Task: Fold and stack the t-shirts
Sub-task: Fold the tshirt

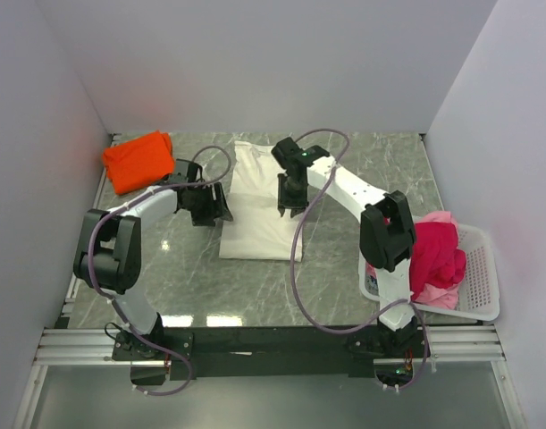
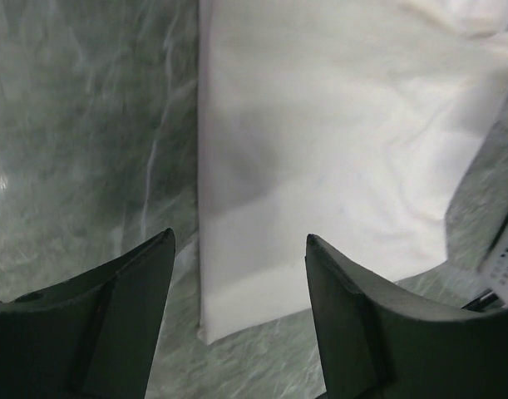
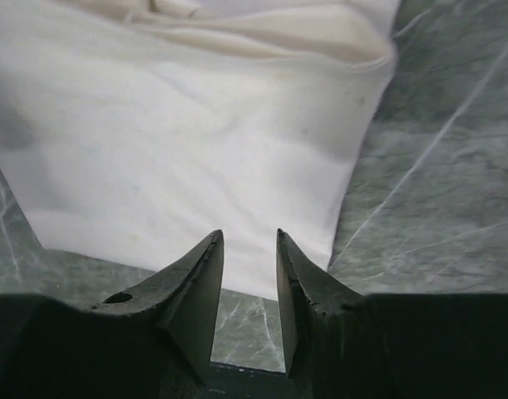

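Top external: cream t-shirt (image 1: 255,228) lay limp; left tool (image 1: 210,213) gaped wide, right tool (image 1: 290,210) narrow, both empty; its 6 o'clock corners likely gripped best.

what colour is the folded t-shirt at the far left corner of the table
It is a bright orange folded cloth t-shirt, clearest in the top external view.

You see: cream t-shirt (image 1: 255,223) soft matt cloth | table (image 1: 255,286) glossy, smooth, marble-look | basket (image 1: 483,277) white plastic lattice
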`<action>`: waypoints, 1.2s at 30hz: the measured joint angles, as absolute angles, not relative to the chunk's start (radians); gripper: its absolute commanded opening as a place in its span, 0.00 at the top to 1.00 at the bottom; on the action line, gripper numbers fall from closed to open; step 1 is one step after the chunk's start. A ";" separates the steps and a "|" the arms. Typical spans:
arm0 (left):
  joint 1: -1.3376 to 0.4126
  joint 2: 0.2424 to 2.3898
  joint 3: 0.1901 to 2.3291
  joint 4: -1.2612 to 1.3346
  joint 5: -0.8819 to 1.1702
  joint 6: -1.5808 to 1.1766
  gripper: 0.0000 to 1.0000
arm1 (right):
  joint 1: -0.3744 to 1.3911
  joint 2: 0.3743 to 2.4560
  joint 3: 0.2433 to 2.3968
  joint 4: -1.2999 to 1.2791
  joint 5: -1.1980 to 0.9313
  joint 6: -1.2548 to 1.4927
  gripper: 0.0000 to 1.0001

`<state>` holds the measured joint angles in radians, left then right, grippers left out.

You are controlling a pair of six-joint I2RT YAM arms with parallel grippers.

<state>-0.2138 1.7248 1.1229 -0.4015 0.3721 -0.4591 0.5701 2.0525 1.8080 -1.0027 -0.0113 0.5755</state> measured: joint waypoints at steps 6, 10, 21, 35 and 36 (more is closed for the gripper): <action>-0.220 1.722 1.070 -0.430 0.347 -0.444 0.31 | 0.611 2.026 1.661 -0.973 -0.043 0.587 0.61; -0.220 1.704 1.042 -0.434 0.341 -0.439 0.31 | 0.611 1.981 1.509 -0.969 -0.050 0.607 0.62; -0.222 1.655 0.992 -0.441 0.342 -0.438 0.31 | 0.623 1.861 1.332 -0.891 -0.076 0.665 0.62; -0.223 1.622 0.965 -0.449 0.342 -0.431 0.31 | 0.624 1.873 1.231 -0.801 -0.113 0.676 0.66; -0.223 1.620 0.962 -0.451 0.342 -0.430 0.32 | 0.624 1.878 1.228 -0.793 -0.118 0.677 0.66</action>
<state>-0.2226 1.6196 0.9615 -0.4511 0.3420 -0.4305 0.6243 1.8782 1.2282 -0.7925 -0.1177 0.6765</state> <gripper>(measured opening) 0.688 0.352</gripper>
